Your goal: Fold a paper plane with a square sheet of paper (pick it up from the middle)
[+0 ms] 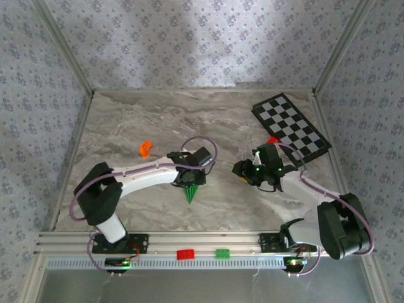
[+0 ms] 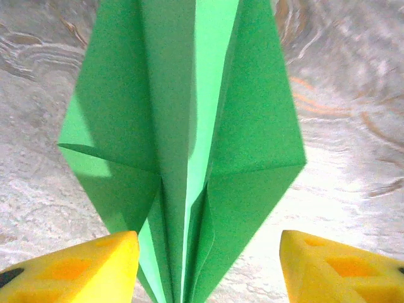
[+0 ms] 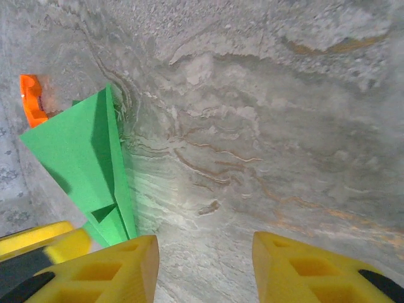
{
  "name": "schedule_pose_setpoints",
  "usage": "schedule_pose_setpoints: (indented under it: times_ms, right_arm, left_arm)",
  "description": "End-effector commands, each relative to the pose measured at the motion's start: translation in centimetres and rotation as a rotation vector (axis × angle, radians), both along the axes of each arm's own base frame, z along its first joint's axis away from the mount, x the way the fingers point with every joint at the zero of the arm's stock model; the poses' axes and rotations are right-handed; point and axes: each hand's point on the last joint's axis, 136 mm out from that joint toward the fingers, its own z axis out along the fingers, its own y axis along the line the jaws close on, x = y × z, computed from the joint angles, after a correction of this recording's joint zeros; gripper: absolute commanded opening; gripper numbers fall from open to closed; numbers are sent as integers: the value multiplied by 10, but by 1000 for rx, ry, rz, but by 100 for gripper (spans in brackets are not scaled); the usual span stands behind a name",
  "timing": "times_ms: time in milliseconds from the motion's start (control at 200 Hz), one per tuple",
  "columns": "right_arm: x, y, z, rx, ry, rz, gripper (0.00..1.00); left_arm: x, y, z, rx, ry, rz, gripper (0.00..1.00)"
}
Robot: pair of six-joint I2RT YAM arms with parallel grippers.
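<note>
The square sheet of paper is folded into a slim green paper plane that lies on the marble table, nose toward the near edge. In the left wrist view the paper plane shows its centre crease and layered flaps. My left gripper is open astride its narrowing nose end; the left finger is at the paper's edge and the right finger stands apart from it. From above, the left gripper hovers over the plane. My right gripper sits to the right, and in its wrist view the right gripper is open over bare marble, with the plane off to its left.
A black-and-white checkered board lies at the back right, with a small red piece at its near edge. An orange piece lies left of the plane. A red brick and a green brick sit on the front rail.
</note>
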Motion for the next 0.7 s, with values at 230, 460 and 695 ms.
schedule_pose_setpoints:
  times_ms: [230, 460, 695]
  right_arm:
    - [17, -108, 49, -519, -220, -165, 60]
    - [58, -192, 70, -1021, -568, -292, 83]
    - [96, -203, 33, -936, -667, -256, 84]
  left_arm:
    - [20, 67, 88, 109, -326, 66, 71]
    - [70, 227, 87, 332, -484, 308, 91]
    - [104, 322, 66, 428, -577, 421, 93]
